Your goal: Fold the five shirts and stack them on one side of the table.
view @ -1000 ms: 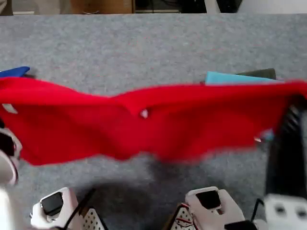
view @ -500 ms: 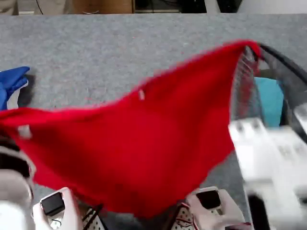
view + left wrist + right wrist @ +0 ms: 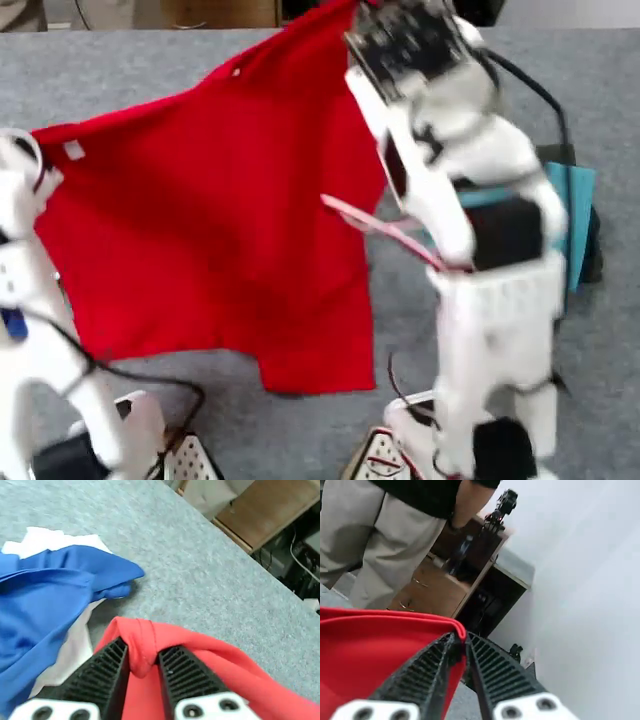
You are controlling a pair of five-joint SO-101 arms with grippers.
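The left gripper (image 3: 141, 655) was pinched tight on one corner of the red shirt (image 3: 210, 230); the right gripper (image 3: 461, 641) was clamped on another corner, higher up; so the shirt hung spread in the air over the grey table (image 3: 150, 70), not folded yet; the blue shirt (image 3: 50, 585) sat bunched near the left gripper; looked like the spreading step to me; next move probably needs both grippers lowering it flat.

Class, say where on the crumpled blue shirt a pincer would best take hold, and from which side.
Probably the blue shirt, at its pointed end jutting onto the bare table, approached from that open side: the tip lies thin and free, whereas the rest bunches over white cloth.
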